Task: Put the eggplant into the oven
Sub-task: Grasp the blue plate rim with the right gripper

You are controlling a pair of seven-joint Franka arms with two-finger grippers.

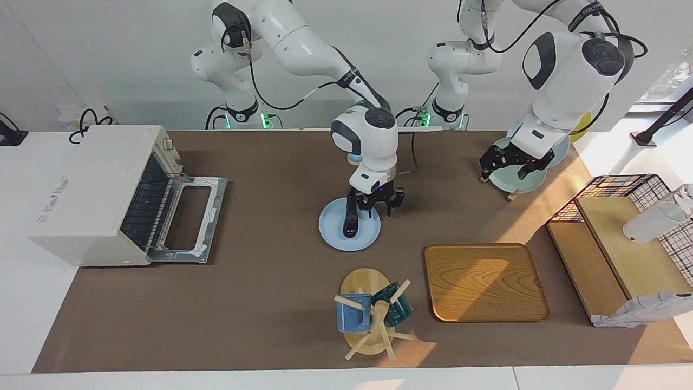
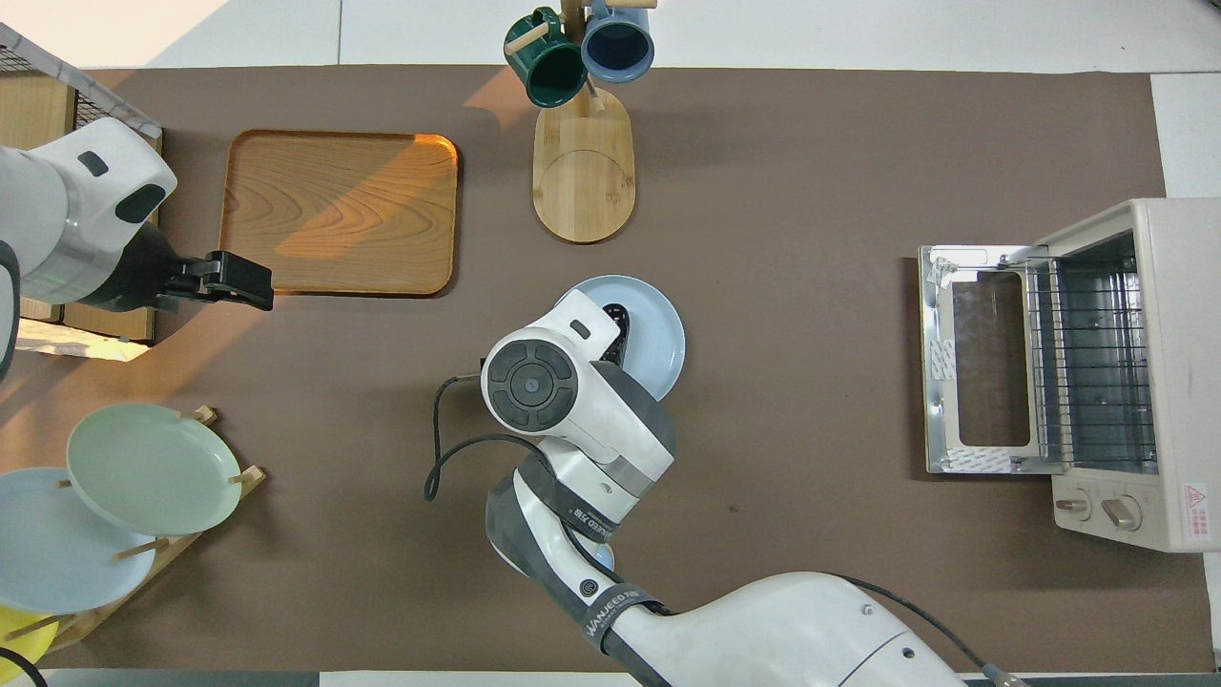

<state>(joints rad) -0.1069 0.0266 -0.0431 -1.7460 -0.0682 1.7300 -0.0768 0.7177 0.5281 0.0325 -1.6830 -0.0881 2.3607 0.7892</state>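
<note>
The eggplant [image 1: 350, 221] is dark and glossy and lies on a blue plate [image 1: 333, 234] mid-table, its stem end toward the robots. My right gripper [image 1: 373, 208] is low over the plate's robot-side edge, at the eggplant's stem end. In the overhead view the right wrist hides all but the eggplant's tip [image 2: 616, 319]. Whether the gripper touches the eggplant is unclear. The off-white oven [image 1: 89, 189] stands at the right arm's end of the table, door [image 1: 189, 219] dropped open, wire rack [image 2: 1097, 358] showing. My left gripper [image 1: 511, 162] hangs open and empty beside the wooden tray.
A wooden tray [image 1: 484, 281] lies farther from the robots than the left gripper. A mug tree [image 1: 371, 317] with two mugs stands farther out than the blue plate. The plate rack [image 2: 153, 468] and a wire basket with wooden boxes [image 1: 622, 238] fill the left arm's end.
</note>
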